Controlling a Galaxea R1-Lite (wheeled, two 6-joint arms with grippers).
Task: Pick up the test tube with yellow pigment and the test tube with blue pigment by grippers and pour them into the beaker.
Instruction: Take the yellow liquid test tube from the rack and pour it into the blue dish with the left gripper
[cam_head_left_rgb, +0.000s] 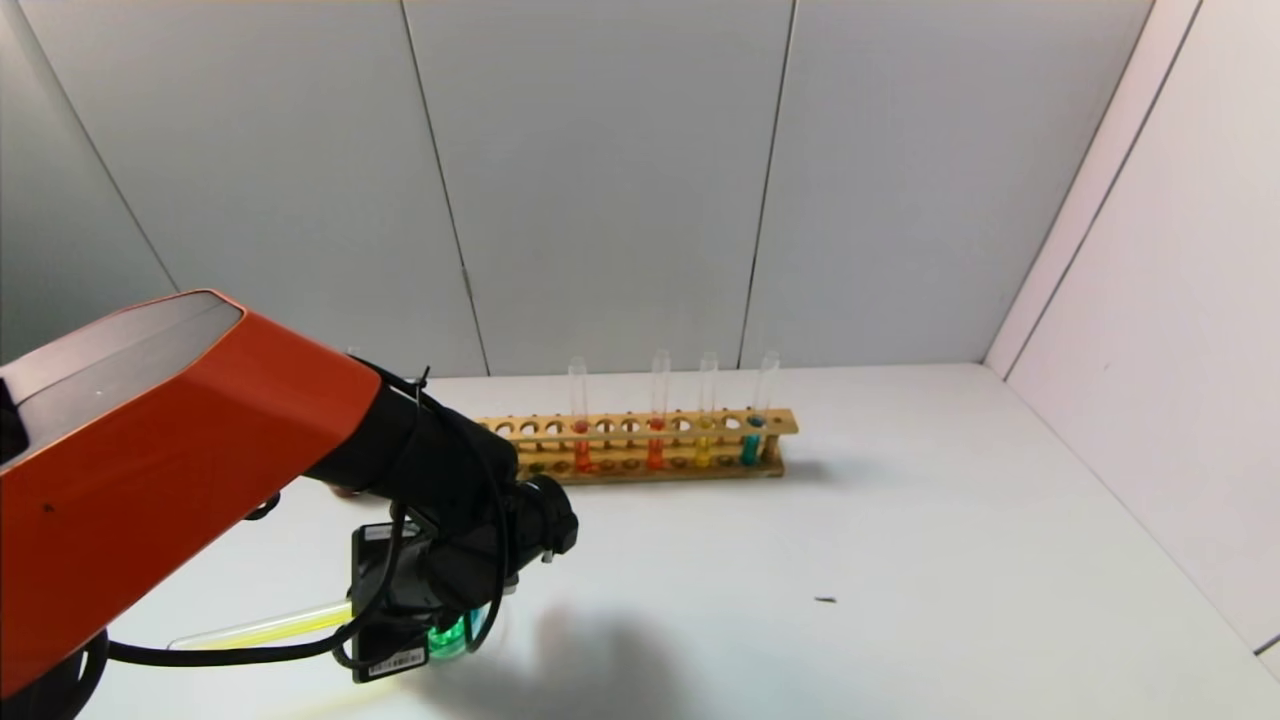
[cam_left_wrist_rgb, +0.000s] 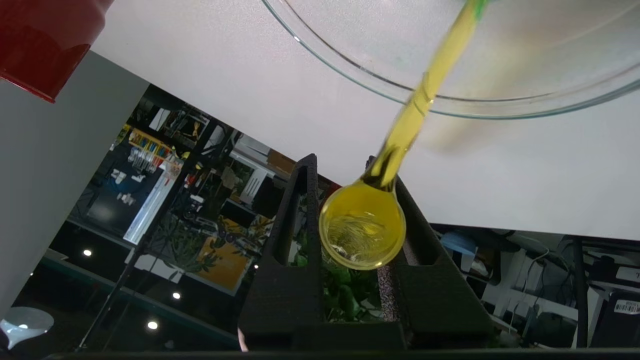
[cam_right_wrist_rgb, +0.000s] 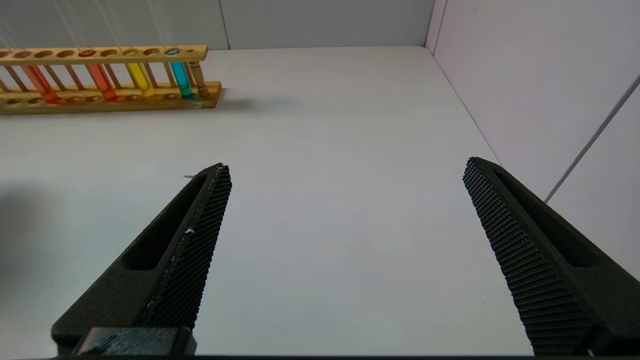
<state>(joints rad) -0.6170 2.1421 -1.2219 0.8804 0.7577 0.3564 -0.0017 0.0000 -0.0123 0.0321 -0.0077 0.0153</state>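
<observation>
At the lower left of the head view, the left gripper (cam_left_wrist_rgb: 350, 225) held the test tube with yellow pigment (cam_head_left_rgb: 265, 628) clamped in its jaws, tipped nearly flat, its mouth over the beaker (cam_left_wrist_rgb: 350, 65). Pouring well probably called for a slow tilt with the mouth kept inside the rim. The right gripper (cam_right_wrist_rgb: 345, 245) hung idle above the bench (cam_right_wrist_rgb: 350, 125), jaws wide apart.

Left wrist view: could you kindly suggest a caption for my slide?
Left end effector holds the tilted yellow test tube, its mouth over the glass beaker.
</observation>
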